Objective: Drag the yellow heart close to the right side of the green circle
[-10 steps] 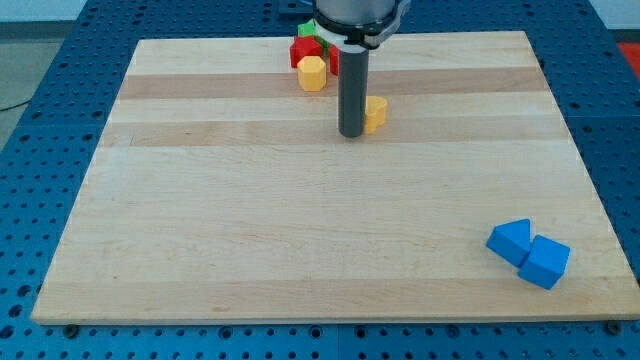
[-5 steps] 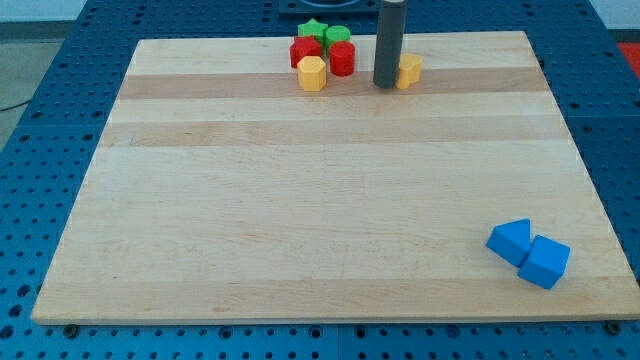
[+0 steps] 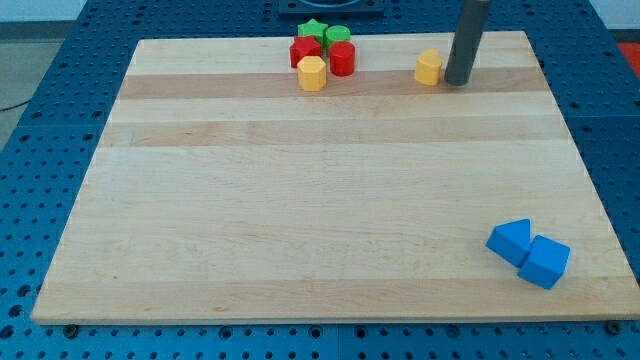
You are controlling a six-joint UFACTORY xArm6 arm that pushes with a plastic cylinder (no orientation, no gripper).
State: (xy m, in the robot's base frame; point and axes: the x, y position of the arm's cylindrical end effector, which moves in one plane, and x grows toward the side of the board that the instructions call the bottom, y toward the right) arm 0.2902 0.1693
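Observation:
The yellow heart (image 3: 429,67) lies near the board's top edge, right of centre. My tip (image 3: 459,82) stands just to the heart's right, very close to it or touching. The green circle (image 3: 337,36) sits at the top middle in a tight cluster of blocks, well to the left of the heart.
The cluster also holds a green star (image 3: 313,30), two red blocks (image 3: 305,50) (image 3: 342,58) and a yellow hexagon (image 3: 312,73). Two blue blocks (image 3: 511,241) (image 3: 545,262) lie together at the bottom right. The wooden board (image 3: 300,220) continues well to the right of my tip.
My tip swept from the heart's left, up and around to its right side. The yellow heart moved up and to the right, towards the top edge.

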